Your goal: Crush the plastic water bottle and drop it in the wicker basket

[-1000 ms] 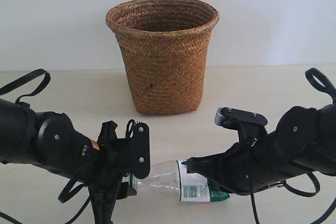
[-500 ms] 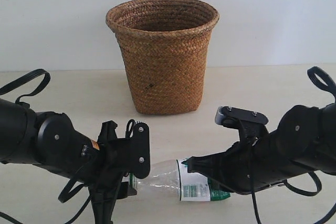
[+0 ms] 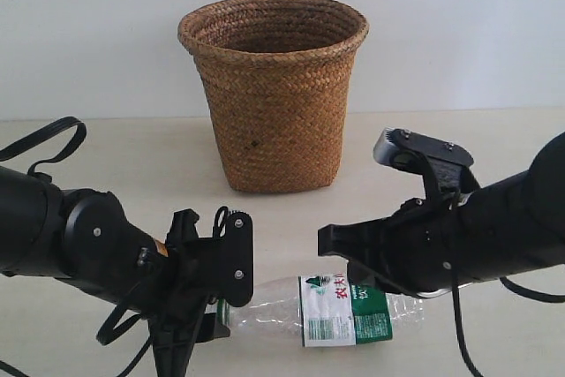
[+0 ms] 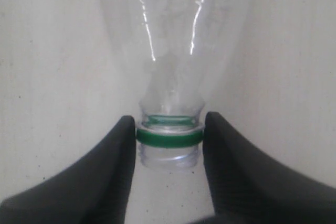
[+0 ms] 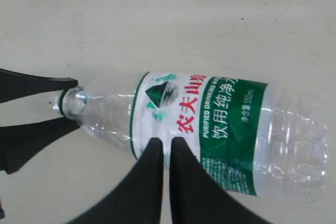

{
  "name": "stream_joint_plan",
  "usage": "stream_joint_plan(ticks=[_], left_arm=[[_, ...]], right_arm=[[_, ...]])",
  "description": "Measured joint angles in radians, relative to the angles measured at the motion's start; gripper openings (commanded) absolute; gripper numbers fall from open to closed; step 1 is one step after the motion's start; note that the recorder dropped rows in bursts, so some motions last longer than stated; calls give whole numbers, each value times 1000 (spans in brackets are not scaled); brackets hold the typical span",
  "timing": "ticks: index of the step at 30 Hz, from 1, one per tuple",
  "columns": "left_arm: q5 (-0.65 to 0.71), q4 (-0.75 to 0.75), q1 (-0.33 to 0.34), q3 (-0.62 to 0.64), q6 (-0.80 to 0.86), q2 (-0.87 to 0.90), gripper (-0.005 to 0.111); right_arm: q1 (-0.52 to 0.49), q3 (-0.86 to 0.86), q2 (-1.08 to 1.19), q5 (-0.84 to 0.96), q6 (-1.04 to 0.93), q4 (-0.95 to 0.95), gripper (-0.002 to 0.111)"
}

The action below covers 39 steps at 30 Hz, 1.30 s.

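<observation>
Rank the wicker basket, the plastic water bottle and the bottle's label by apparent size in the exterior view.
1. wicker basket: clearly largest, though farther from the camera.
2. plastic water bottle: lying on its side, nearer the camera.
3. label: covers only part of the bottle.

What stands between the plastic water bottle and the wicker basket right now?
Nothing visible. Only bare table separates the plastic water bottle, lying on its side with the left gripper clamping its neck, from the wicker basket behind it.
</observation>
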Motion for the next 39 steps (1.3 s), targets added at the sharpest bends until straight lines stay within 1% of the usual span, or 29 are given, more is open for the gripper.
stream_joint_plan(ticks=[7,17,39], left_arm=[[0,0,0,0,0,0,4],[0,0,0,0,0,0,4],[-17,0,0,0,0,0,4]], right_arm=[[53,-56,50,-1,8,12,1],[53,-58,200,-54,12,15,1],[55,-87,356,-121,5,29,1]])
